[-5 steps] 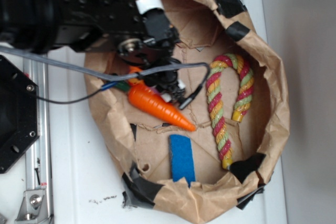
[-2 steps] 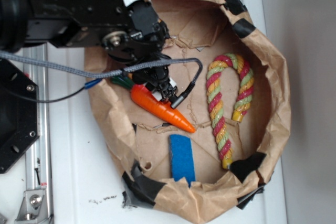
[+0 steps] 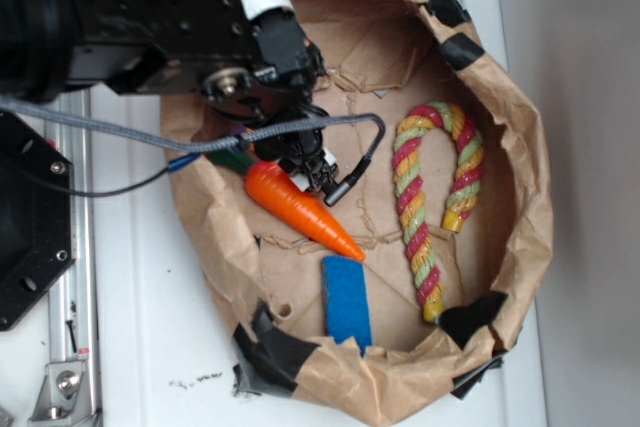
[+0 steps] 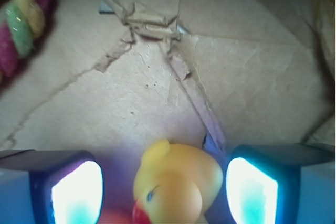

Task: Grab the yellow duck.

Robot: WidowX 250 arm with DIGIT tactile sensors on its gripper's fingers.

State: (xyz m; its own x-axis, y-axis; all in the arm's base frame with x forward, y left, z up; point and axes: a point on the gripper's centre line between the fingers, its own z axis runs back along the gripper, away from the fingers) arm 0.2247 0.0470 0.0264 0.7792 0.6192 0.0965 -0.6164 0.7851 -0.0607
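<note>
The yellow duck (image 4: 176, 182), glossy with a red beak, lies on the brown paper floor at the bottom of the wrist view. My gripper (image 4: 165, 192) is open around it. The left pad (image 4: 76, 192) and right pad (image 4: 252, 190) stand on either side of the duck, each with a gap to it. In the exterior view the gripper (image 3: 305, 157) is low inside the paper bag's left part, and the arm hides the duck.
An orange carrot (image 3: 300, 207) with a green top lies just below the gripper. A striped rope cane (image 3: 430, 207) lies to the right and a blue sponge (image 3: 347, 299) near the front. The bag's crumpled taped wall (image 3: 520, 147) rings everything. A grey cable (image 3: 370, 137) loops beside the gripper.
The arm moved a little left and is still moving. The carrot's tip swung slightly down and left. The jaws still look open.
</note>
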